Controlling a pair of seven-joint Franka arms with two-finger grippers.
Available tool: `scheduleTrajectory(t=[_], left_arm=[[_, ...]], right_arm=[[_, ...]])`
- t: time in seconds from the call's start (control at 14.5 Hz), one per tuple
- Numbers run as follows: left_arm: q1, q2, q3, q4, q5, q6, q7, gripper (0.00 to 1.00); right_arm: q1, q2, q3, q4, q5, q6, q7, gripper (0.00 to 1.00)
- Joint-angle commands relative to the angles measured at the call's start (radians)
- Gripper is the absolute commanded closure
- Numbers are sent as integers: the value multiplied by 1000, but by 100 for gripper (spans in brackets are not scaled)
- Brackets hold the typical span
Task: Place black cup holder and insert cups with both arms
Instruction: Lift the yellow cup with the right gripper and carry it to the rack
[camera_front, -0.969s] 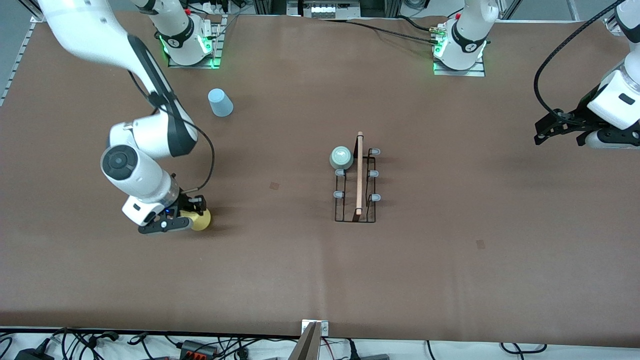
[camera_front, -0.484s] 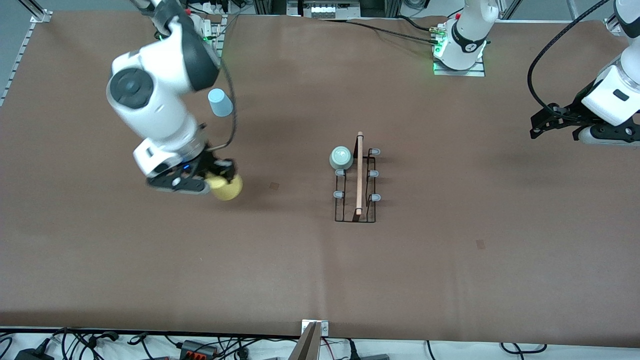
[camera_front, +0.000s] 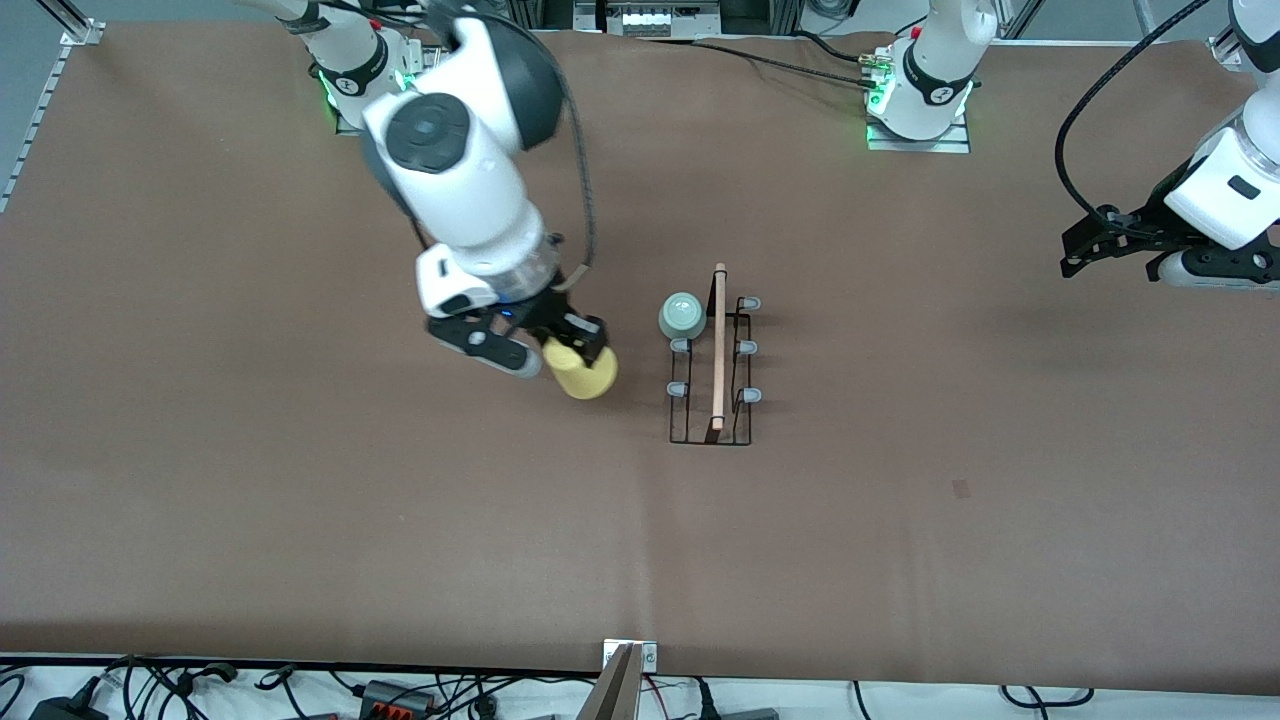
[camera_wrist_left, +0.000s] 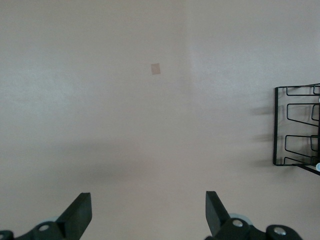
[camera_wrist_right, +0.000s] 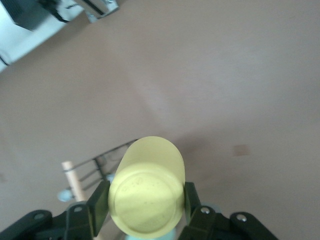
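While airborne, yellow cup (camera_front: 583, 376) between right claw (camera_front: 560, 352) fingers.

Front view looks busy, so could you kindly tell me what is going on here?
The right pincer is shut on the yellow cup, holding it above the table beside the black cup holder. A pale green cup already sits on one prong. The left pincer waits open over the table at the left arm's end.

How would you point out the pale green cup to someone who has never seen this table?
Find the black cup holder with its wooden rod handle near the table's middle. The pale green cup sits upside down at its end farthest from the front camera, on the right arm's side. It is the only cup on the rack.
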Motion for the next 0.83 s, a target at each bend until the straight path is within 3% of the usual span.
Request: scheduleTrajectory(t=[0.0,0.14,0.76], left_arm=[[11,2,-3,19,-11,-20,11,0],[11,2,-3,19,-11,-20,11,0],[10,2,-3,19,-13,-22,12,0]], right_arm=[[41,108,-18,129,-6,54,42,85],[78,156,-52,150,-6,95,42,85],[134,202,-55,137,-7,131,54,84]])
